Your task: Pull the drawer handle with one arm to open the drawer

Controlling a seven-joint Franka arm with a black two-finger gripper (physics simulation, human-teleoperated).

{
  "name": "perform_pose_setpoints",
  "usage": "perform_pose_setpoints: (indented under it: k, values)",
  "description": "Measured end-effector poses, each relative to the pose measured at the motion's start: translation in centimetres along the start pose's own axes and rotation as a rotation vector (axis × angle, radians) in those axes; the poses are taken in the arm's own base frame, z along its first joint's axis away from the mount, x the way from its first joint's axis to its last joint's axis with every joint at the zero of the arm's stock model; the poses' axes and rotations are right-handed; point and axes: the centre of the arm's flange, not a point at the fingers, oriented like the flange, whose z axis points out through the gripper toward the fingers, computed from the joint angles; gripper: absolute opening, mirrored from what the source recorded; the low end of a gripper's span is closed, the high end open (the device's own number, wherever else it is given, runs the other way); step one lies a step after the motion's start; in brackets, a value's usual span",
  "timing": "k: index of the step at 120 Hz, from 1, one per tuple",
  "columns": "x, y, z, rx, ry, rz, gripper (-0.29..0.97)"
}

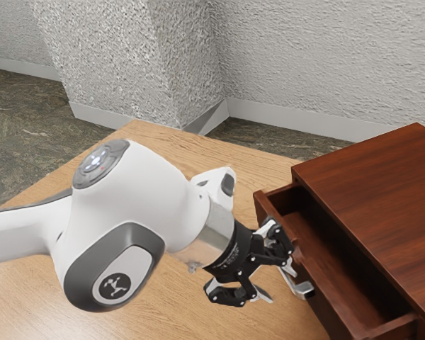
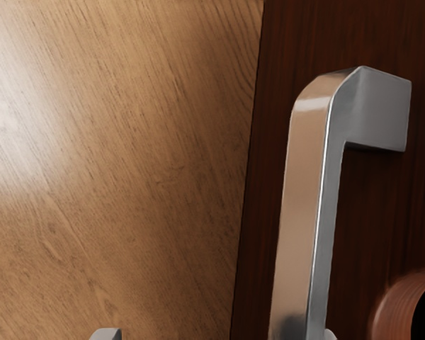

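A dark red-brown wooden cabinet (image 1: 382,191) stands on the table at the exterior view's right. Its top drawer (image 1: 319,283) is pulled partly out, and the hollow inside shows. A silver bar handle (image 1: 299,287) sits on the drawer front. My black gripper (image 1: 275,278) is right at that handle, fingers spread, open. In the wrist view the handle (image 2: 312,212) runs along the dark drawer front (image 2: 389,212), very close to the hand. A pale fingertip (image 2: 106,333) shows well to the side of it, over the table.
The cabinet rests on a light wooden table (image 1: 163,149). Rough grey walls and a pillar (image 1: 127,57) stand behind, above a dark stone floor. A round reddish-brown shape (image 2: 407,304) shows beside the handle in the wrist view.
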Motion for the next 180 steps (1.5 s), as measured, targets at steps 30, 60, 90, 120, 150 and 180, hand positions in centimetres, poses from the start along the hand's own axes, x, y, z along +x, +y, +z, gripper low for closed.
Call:
perform_pose_setpoints:
  k: [30,60,90,120,150,180]
  values:
    - [0.0,-1.1,-0.6,-0.014,0.002,-0.003,0.28]
    - [0.1,-2.3,-1.0,-0.021,0.004,-0.006,0.27]
    - [0.0,-3.4,-2.0,-0.043,0.006,-0.006,0.27]
    - [0.5,-4.9,-2.9,-0.056,0.01,-0.016,0.26]
    - [0.4,-6.7,-3.2,-0.054,0.008,-0.021,0.26]
    - [0.2,-8.3,-4.0,-0.061,0.007,-0.024,0.26]
